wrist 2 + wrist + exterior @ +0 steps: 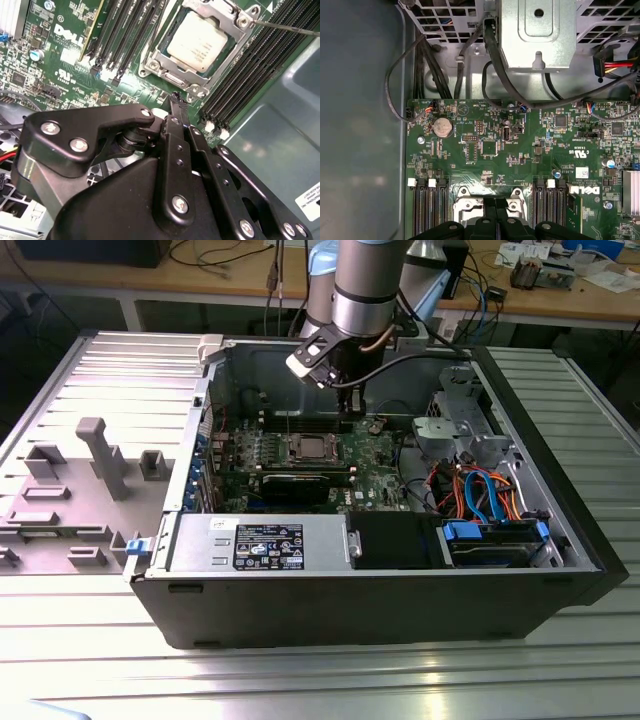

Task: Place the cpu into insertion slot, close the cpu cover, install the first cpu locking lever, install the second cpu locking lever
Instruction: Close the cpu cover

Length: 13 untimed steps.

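The cpu [200, 42], a silver-grey square chip, lies in the insertion slot [172, 80] on the green board. The silver cpu cover [235, 15] lies flat around its edges. From one corner of the socket a thin metal locking lever [292, 27] runs out over the memory slots. My gripper [175, 97] is shut with nothing in it, its tip hanging just beside the socket's edge. In the exterior view the gripper [352, 405] hovers above the board just behind the socket with the cpu [310, 448]. The first wrist view has the fingers [485, 222] over the socket's frame [465, 202].
Black memory slots [125, 35] flank the socket on both sides. A drive cage [455, 415] with orange and blue cables [480, 490] stands at the exterior view's right inside the case. The power supply [260, 540] fills the near side. Grey plastic fixtures [95, 455] sit on the table outside.
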{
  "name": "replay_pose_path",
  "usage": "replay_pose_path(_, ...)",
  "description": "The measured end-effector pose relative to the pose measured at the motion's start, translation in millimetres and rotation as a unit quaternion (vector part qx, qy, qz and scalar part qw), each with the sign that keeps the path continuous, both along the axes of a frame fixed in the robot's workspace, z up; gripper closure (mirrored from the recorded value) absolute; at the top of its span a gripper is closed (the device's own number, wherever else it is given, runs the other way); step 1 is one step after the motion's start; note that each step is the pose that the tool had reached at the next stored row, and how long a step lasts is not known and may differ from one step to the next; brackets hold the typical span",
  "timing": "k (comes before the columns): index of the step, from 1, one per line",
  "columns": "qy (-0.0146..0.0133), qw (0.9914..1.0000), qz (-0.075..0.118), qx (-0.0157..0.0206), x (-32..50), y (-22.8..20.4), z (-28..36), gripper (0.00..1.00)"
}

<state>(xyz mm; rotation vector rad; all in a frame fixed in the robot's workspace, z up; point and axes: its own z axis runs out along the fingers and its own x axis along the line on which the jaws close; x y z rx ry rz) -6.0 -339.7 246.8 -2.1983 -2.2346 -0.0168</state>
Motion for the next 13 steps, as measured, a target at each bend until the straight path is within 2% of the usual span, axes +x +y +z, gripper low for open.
replay_pose_path(5,0.0000,1.00000,0.000,-0.0001,-9.9,0.0,-4.7,0.89)
replay_pose_path(10,0.0001,1.00000,0.001,-0.0001,-25.2,0.0,-10.4,0.89)
replay_pose_path(13,0.0000,1.00000,0.001,-0.0001,-25.9,0.0,-10.8,0.89)
